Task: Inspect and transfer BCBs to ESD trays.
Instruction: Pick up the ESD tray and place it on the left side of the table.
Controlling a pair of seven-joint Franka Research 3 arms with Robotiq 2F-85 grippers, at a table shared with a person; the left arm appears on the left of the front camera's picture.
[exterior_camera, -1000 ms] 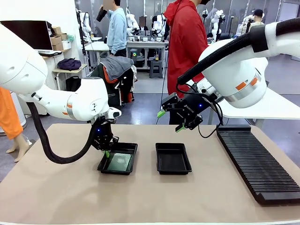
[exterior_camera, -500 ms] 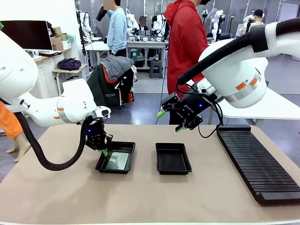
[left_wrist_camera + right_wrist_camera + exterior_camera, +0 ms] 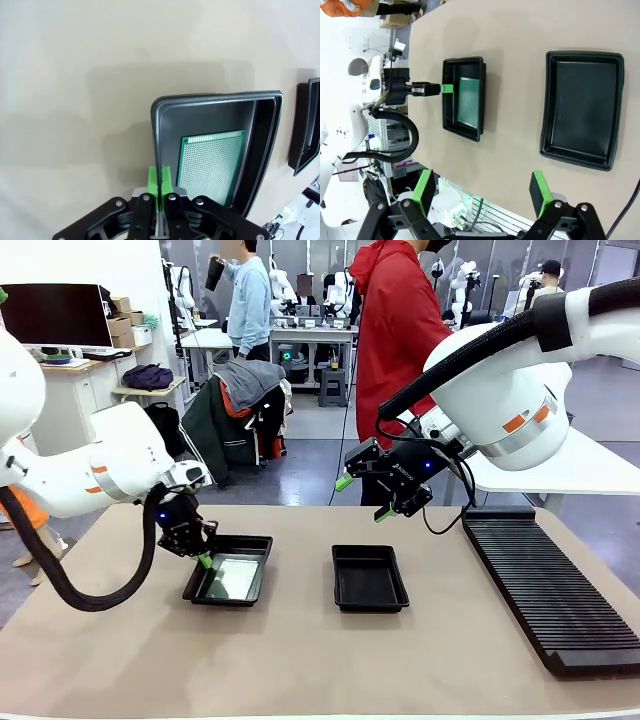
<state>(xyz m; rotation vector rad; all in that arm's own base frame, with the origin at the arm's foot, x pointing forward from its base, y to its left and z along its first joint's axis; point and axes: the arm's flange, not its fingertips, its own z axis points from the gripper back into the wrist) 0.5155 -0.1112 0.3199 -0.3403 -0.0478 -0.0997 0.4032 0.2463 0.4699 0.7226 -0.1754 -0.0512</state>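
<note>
You've got one board (image 3: 232, 580) in the lower-left tray (image 3: 215, 601), rim pinched by the left pincer (image 3: 203, 560); the empty tray (image 3: 370, 580) mid-frame lacks one, right pincer (image 3: 364, 498) spread above.

— Where do the trays sit?
— The left tray (image 3: 264, 570) with a board (image 3: 232, 578) lying in it is held just above the tabletop, and the right tray (image 3: 371, 608) is on the tabletop, apart.
— And the rack (image 3: 545, 585)?
— Further right, along the tabletop's right edge.
</note>
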